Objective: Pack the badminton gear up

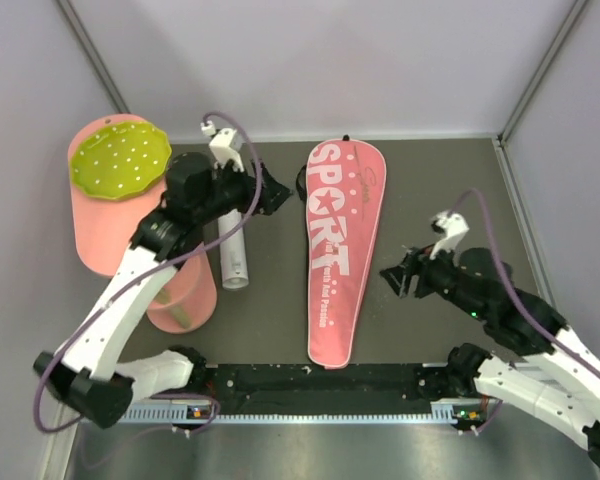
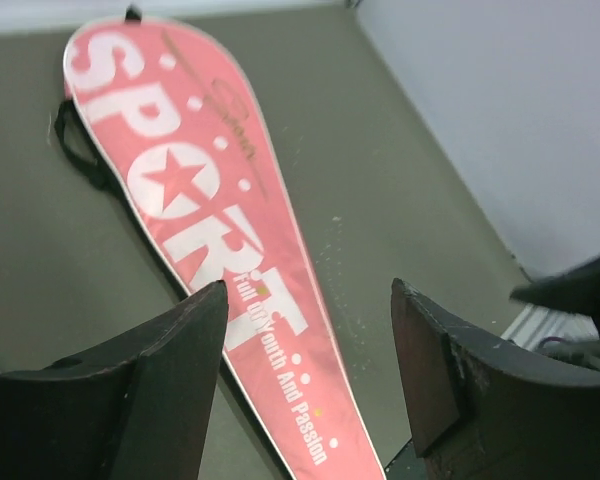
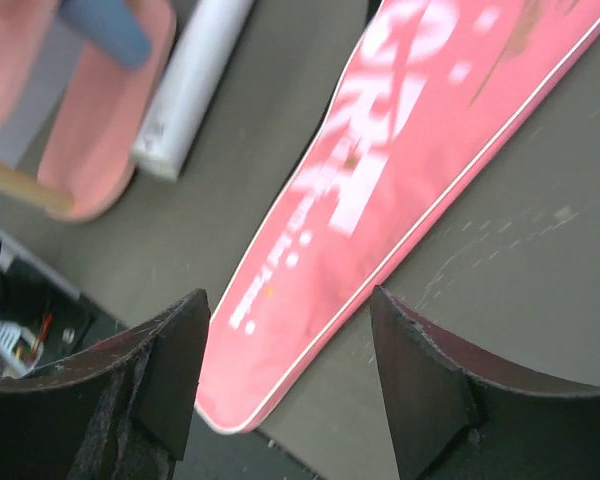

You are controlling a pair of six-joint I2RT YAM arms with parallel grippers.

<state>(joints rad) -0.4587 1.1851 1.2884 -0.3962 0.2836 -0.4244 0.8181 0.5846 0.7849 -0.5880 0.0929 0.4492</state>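
The right pincer (image 1: pixel 394 280) stands well open with nothing between its fingers. It hangs at the right of the top view, just beside the right edge of the pink "SPORT" bag (image 1: pixel 340 240). The left pincer (image 1: pixel 278 192) is also spread and empty. It sits at upper centre, between the white tube (image 1: pixel 232 232) and the bag's wide end.

The bag lies flat on the table (image 1: pixel 430 180) in the middle of the frame. Its long axis runs top to bottom, leaning slightly. The broad rounded head points to the top of the frame, and the narrow handle end points to the bottom, towards the arm bases. From the right pincer the bag lies to the left, at its tapering lower half. From the left pincer it lies to the right, at the head.

The tube lies left of the bag, roughly parallel to it. No rackets or shuttlecocks show.

I judge the right arm better placed for the narrow end and the left for the head.
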